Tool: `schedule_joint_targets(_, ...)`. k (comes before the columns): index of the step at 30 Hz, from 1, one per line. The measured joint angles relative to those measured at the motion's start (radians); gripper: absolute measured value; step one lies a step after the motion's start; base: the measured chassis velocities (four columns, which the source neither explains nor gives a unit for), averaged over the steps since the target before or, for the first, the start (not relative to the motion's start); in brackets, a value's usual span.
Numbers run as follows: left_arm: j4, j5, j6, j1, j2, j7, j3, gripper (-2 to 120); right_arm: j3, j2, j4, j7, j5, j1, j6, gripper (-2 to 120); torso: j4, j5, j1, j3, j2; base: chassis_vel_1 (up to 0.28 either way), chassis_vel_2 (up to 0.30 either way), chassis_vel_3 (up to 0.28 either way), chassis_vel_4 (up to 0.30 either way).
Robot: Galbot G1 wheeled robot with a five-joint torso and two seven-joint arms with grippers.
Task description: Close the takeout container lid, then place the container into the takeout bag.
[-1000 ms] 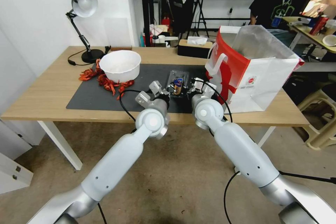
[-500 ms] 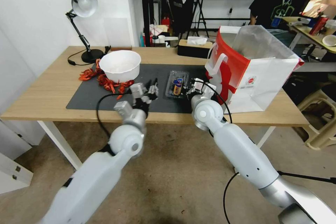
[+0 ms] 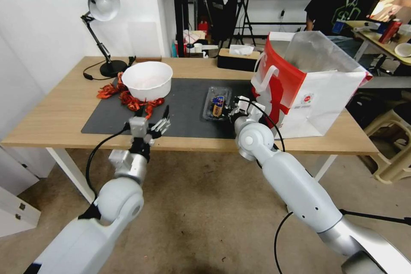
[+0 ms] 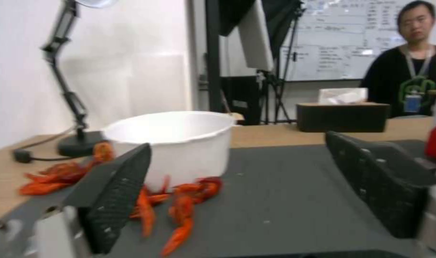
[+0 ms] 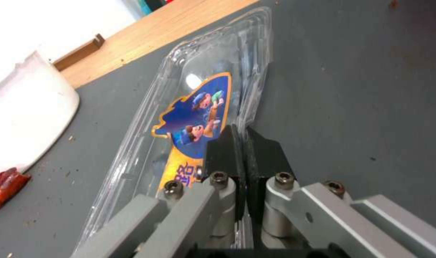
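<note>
The takeout container (image 3: pixel 215 107) lies flat on the dark mat (image 3: pixel 184 94), its lid (image 5: pixel 195 114) down with the blue-yellow label facing up. My right gripper (image 3: pixel 231 110) is at the container's near right edge. In the right wrist view its fingers (image 5: pixel 227 150) are pressed together on the clear plastic rim of the container (image 5: pixel 213 71). My left gripper (image 3: pixel 162 119) hangs open over the mat's front edge, well left of the container, and its fingers (image 4: pixel 117 200) stand wide apart with nothing between them. The red-and-white takeout bag (image 3: pixel 308 85) stands open at the right of the mat.
A white bowl (image 3: pixel 147 79) sits at the mat's back left with red crayfish (image 3: pixel 135 102) strewn around it. A desk lamp (image 3: pixel 102 30) stands behind it and a tissue box (image 3: pixel 238 56) at the table's back. A person is beyond the table.
My left arm has pulled back from the container, swinging left and toward the table's front edge, with its gripper open. The right gripper and the container have stayed put.
</note>
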Motion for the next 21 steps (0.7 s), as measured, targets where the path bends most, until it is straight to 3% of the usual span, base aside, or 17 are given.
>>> schedule_joint_targets(6, -0.02, 0.044, -0.047, 0.126, -0.009, 0.011, -0.078, 100, 0.003, -0.004, 0.005, -0.005, -0.005, -0.006, 0.002, 0, 0.0002, 0.0, 0.0, 0.0, 0.0, 0.0, 0.0, 0.0, 0.0)
schedule_joint_targets(21, 0.027, 0.075, -0.154, 0.258, -0.026, 0.024, -0.1, 100, 0.005, 0.005, 0.008, -0.007, -0.006, -0.003, 0.004, 0, 0.0001, -0.0001, 0.0, 0.0, 0.0, 0.0, 0.0, 0.0, 0.0)
